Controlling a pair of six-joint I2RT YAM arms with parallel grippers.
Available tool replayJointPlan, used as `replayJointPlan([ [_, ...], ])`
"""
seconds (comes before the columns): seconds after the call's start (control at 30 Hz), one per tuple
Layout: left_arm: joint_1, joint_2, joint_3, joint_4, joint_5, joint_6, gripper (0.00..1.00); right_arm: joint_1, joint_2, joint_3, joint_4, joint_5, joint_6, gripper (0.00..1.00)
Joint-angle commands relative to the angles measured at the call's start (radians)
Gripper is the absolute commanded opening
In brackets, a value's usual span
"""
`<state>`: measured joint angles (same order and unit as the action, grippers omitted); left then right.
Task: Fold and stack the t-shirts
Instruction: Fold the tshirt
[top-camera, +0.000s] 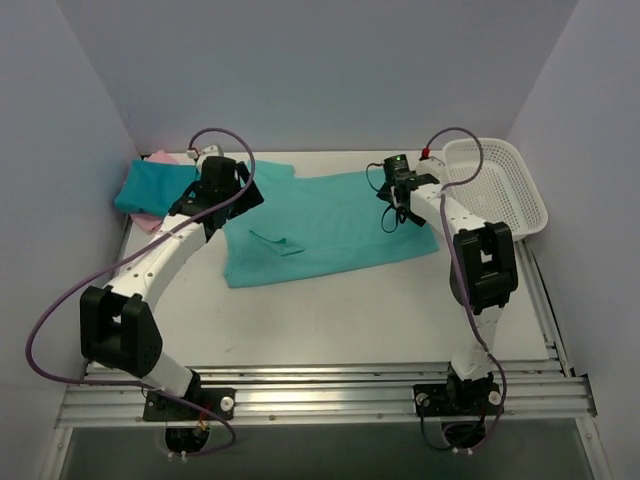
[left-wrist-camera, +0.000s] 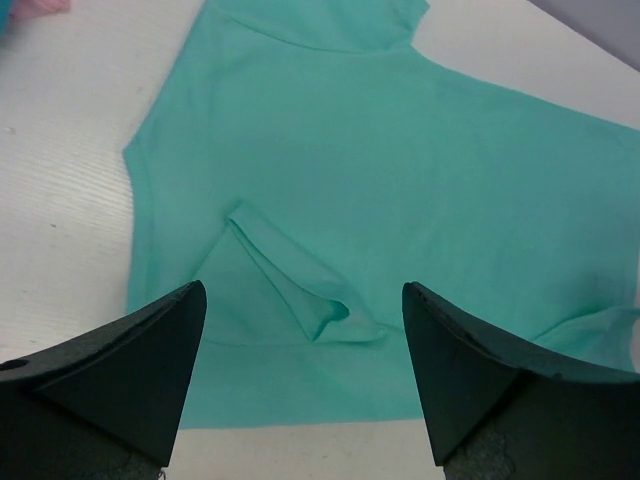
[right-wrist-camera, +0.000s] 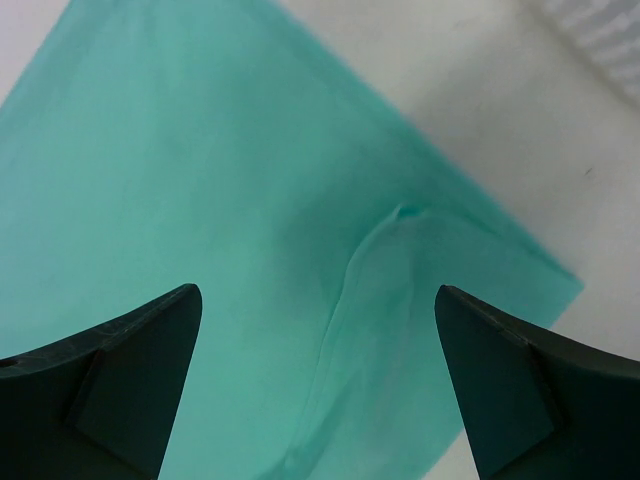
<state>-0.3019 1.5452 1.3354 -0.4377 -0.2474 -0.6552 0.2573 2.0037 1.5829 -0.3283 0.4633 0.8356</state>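
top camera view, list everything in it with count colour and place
light t-shirt: 1, teal-green, spread flat mid-table with a small raised wrinkle near its left end
darker t-shirt: 1, teal-blue, folded at the far left corner
pink t-shirt: 1, pink, under the darker one, edges peeking out
basket: 1, white mesh, far right corner
table: 1, white
left gripper: 1, black, open, above the light shirt's left part
right gripper: 1, black, open, above its right edge
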Motion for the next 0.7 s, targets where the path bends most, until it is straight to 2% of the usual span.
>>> replayJointPlan([
  [0.0,-0.113,0.01,-0.033,0.076,-0.032,-0.052,0.88,0.091,-0.149,-0.089,0.1,-0.061,-0.066,0.98],
  [0.13,-0.242,0.029,-0.087,0.091,-0.125,-0.174,0.85,0.123,-0.195,-0.161,0.101,-0.066,-0.052,0.97],
  [0.27,-0.321,0.053,-0.151,0.114,-0.204,-0.366,0.8,0.134,-0.243,-0.242,0.112,-0.063,-0.043,0.97],
  [0.43,-0.352,0.101,-0.2,0.18,-0.213,-0.434,0.72,0.135,-0.309,-0.293,0.115,-0.055,-0.044,0.96],
  [0.67,-0.359,0.184,-0.176,0.2,-0.256,-0.452,0.7,0.135,-0.402,-0.35,0.11,-0.035,-0.058,0.96],
])
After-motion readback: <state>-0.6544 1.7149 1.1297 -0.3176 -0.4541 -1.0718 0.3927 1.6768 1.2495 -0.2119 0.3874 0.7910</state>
